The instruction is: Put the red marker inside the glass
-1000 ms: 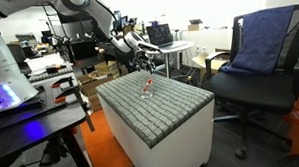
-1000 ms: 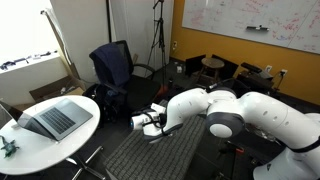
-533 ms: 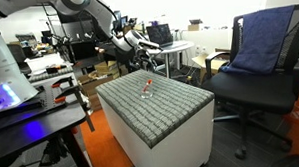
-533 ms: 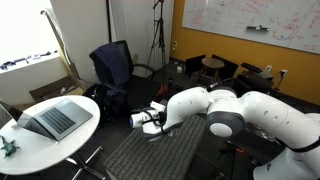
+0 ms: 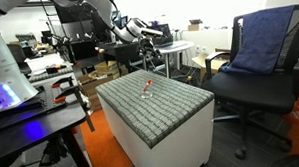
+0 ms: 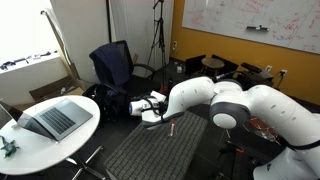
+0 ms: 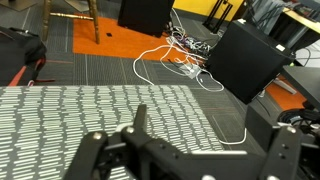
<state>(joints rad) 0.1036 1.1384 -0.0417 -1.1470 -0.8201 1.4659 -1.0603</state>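
Observation:
The red marker [image 5: 147, 86] stands tilted on the grey woven tabletop [image 5: 175, 108], its lower end at a faint clear shape that may be the glass [image 5: 147, 93]. I cannot make out the rim clearly. The marker also shows as a small red stick in an exterior view [image 6: 170, 128]. My gripper [image 5: 146, 52] hangs above and behind the marker, apart from it, and it is also visible in an exterior view [image 6: 141, 108]. In the wrist view the gripper [image 7: 200, 140] has its fingers spread and nothing between them. Marker and glass are out of the wrist view.
A black office chair with blue cloth [image 5: 263, 44] stands beside the table. A round white table with a laptop [image 6: 55, 118] is nearby. Cables [image 7: 170, 60] and a black box [image 7: 250, 60] lie on the floor beyond the table edge.
The gripper has risen and pulled back from the marker. The marker, hidden by the arm earlier in one exterior view, now shows on the table.

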